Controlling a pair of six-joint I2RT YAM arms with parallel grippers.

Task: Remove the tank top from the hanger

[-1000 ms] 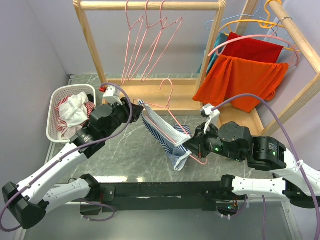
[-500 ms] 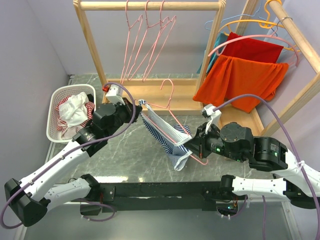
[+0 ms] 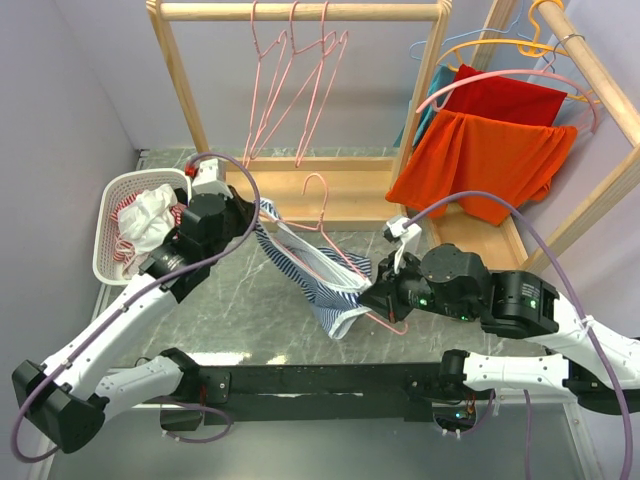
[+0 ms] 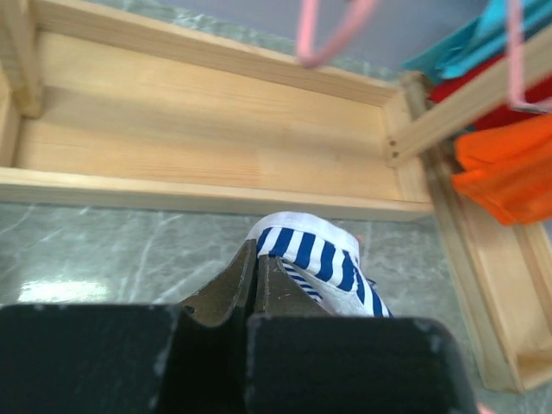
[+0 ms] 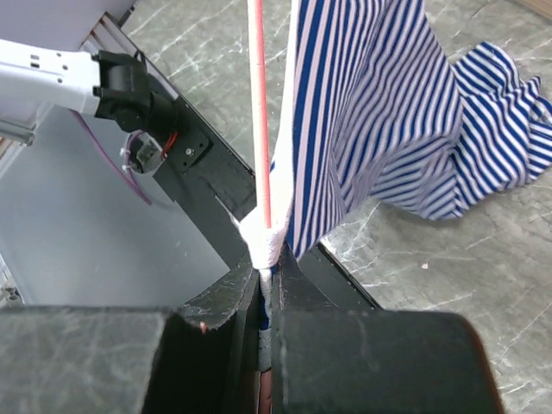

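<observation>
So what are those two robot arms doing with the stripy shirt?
They're getting a blue-and-white striped tank top off a pink wire hanger. The left arm's fingers are shut on one end of the top. The right arm's fingers pinch the hanger's far corner, with the top's white edge caught there too. The top hangs stretched between them, not yet off.

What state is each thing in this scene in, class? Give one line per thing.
tank top, draped on the hanger, one strap pinched
hanger, tilted, gripped at its lower end
left claw, shut on tank top
right claw, shut on hanger
basket, holding clothes
rack hangers, hanging bare
orange garment, hung up
</observation>
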